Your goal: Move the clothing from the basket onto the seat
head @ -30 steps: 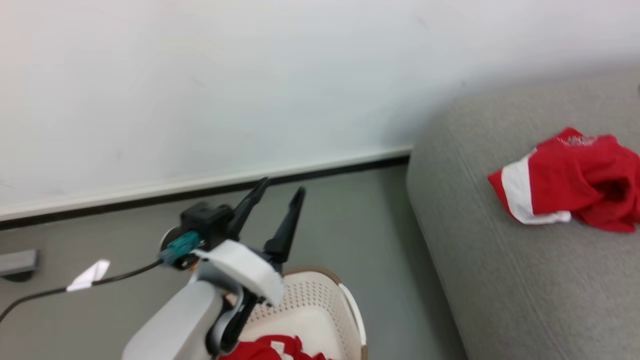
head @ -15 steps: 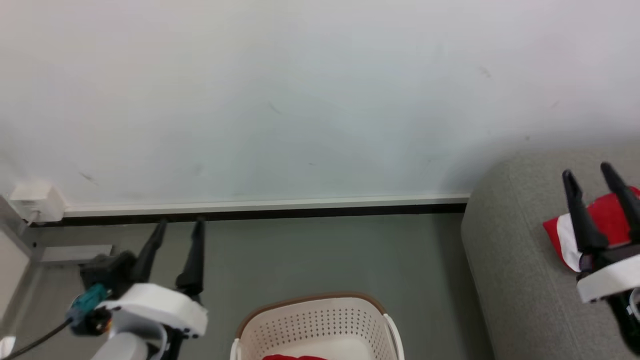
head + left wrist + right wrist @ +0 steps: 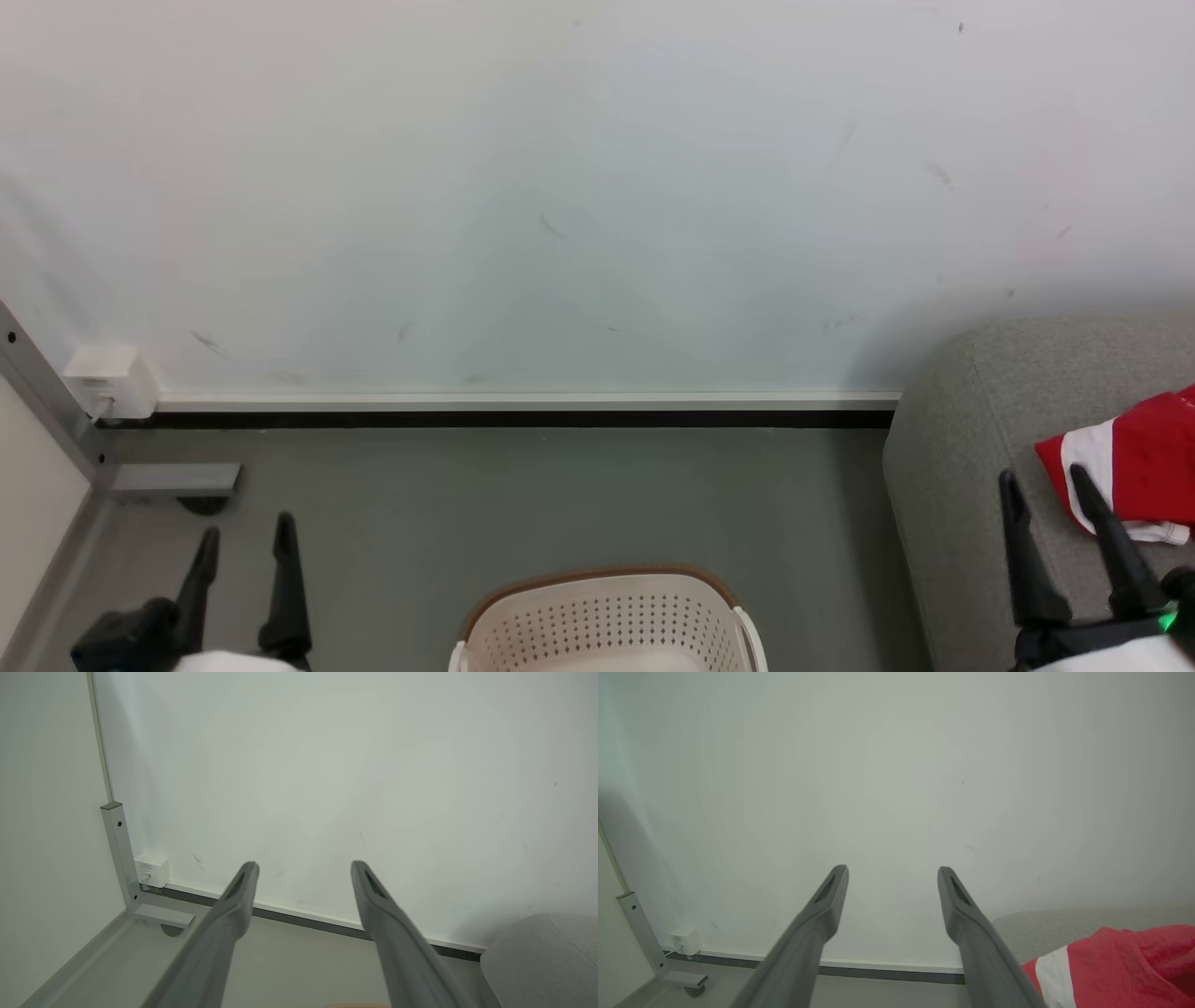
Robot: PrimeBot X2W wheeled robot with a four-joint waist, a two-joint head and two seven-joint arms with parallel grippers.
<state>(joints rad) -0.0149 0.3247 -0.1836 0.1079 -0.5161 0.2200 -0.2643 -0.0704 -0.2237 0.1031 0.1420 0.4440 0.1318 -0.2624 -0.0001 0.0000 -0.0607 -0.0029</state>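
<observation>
1. Lying bunched on the seat (image 3: 943, 439), at the right of the scene, is the red and white clothing (image 3: 1134, 462).
2. The basket (image 3: 607, 611) stands on the floor (image 3: 560, 495) left of the seat, apart from it.
3. The right gripper (image 3: 1043, 473) hangs over the seat just beside the clothing, fingers apart and empty.
4. The left gripper (image 3: 246, 525) hangs over the floor left of the basket, fingers apart and empty.
5. A white wall (image 3: 597, 187) stands at the far side.
</observation>
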